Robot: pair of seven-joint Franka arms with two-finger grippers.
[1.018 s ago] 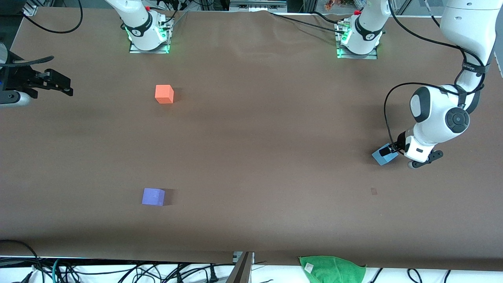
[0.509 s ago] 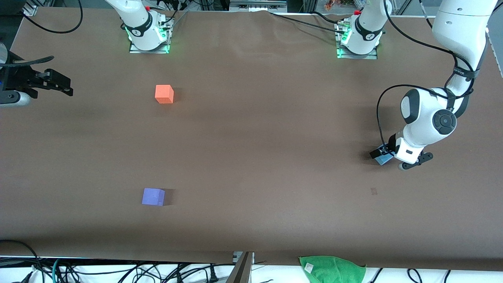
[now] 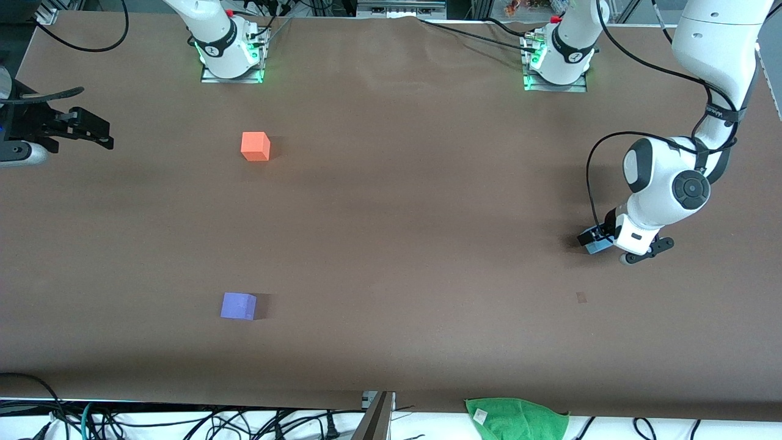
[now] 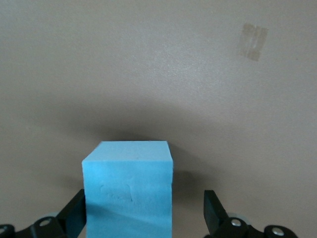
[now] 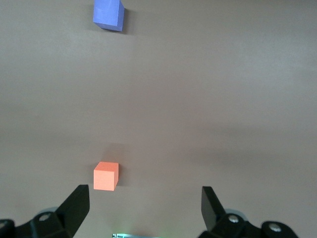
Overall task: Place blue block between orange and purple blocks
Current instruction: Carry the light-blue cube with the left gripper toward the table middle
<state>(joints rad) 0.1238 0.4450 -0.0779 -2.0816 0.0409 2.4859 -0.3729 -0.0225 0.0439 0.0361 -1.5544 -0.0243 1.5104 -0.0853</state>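
The blue block [image 3: 592, 242] [image 4: 129, 191] rests on the table at the left arm's end. My left gripper [image 3: 595, 239] [image 4: 143, 213] is down around it and open: one finger touches the block's side, the other stands a gap away. The orange block [image 3: 255, 146] [image 5: 106, 176] lies toward the right arm's end, near the bases. The purple block [image 3: 238, 305] [image 5: 108, 15] lies nearer the front camera, roughly in line with the orange one. My right gripper [image 3: 85, 129] [image 5: 143, 206] waits open in the air at the right arm's end, with nothing between its fingers.
A green cloth [image 3: 516, 418] hangs at the table's front edge. A small tape mark [image 3: 581, 297] [image 4: 253, 41] sits on the brown table [image 3: 403, 214] near the blue block. Cables run along the front edge and by the bases.
My left gripper has shifted slightly toward the right arm's end and settled over the blue block, which now shows less in the front view. The right arm has not moved.
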